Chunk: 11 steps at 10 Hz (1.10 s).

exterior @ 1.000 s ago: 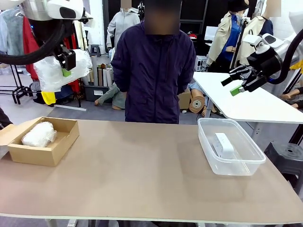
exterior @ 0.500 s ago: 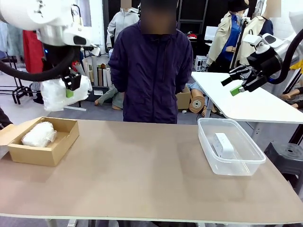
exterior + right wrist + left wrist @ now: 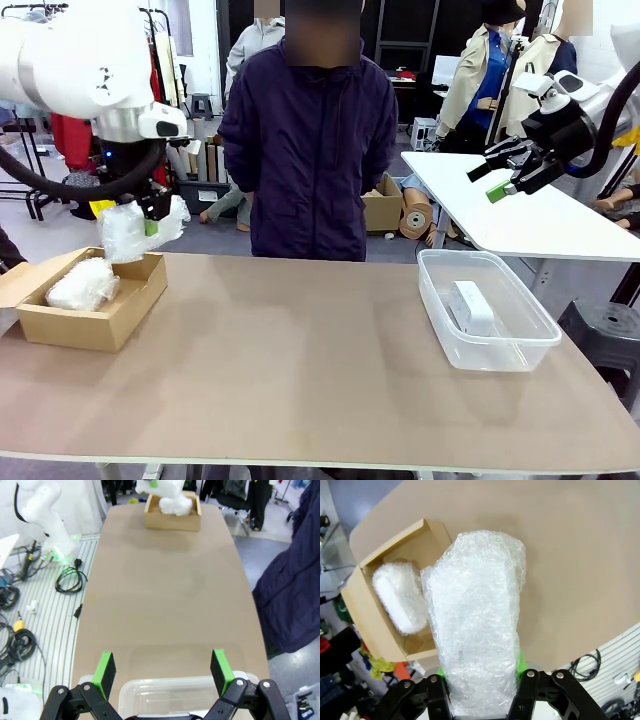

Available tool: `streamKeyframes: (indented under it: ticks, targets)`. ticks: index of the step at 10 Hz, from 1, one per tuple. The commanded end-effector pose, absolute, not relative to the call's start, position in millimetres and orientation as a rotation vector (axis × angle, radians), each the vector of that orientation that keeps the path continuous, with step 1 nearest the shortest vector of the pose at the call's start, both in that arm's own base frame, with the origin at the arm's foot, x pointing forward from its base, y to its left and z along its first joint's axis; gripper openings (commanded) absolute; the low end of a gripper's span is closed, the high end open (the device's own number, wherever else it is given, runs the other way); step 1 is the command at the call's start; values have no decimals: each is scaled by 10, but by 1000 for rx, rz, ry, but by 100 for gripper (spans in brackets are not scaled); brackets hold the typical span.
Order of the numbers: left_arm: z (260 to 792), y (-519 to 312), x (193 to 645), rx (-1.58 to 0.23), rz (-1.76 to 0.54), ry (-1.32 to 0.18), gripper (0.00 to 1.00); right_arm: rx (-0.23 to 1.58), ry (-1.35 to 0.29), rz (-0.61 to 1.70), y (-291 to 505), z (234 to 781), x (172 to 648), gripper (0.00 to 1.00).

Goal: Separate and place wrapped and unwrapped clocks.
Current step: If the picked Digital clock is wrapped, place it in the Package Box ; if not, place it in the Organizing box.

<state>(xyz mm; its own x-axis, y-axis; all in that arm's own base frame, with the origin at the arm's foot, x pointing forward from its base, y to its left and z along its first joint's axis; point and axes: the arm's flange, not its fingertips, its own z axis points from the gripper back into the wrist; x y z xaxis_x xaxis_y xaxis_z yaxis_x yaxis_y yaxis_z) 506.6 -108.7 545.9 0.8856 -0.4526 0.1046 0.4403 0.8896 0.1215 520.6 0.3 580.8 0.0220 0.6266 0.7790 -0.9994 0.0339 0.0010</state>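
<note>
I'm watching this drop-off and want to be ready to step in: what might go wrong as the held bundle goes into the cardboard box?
The left gripper holds the bubble-wrapped bundle by one end, so the slick wrap may slip. The cardboard box already holds another wrapped bundle, leaving little room; the new one could land on it, catch the box wall or roll onto the table.

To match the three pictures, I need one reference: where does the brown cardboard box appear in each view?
Front view: the brown cardboard box sits at the table's left edge, under the left gripper.
Left wrist view: the box is at centre-left, partly behind the held bubble-wrapped bundle.
Right wrist view: the box is at top centre, on the table's far end.
Shared landmark: the white wrapped bundle lying inside the box.
</note>
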Motion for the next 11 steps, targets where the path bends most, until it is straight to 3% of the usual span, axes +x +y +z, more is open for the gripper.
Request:
streamKeyframes:
  ticks: [1,6,11]
  targets:
    - [5309,-779,5110,18,-431,-145,0,676,-706,1437,6,5791,5163,100]
    - [4913,-352,5354,-49,-330,-206,0,676,-706,1437,6,5791,5163,100]
    - [4905,-368,5381,-32,-317,-189,0,676,-706,1437,6,5791,5163,100]
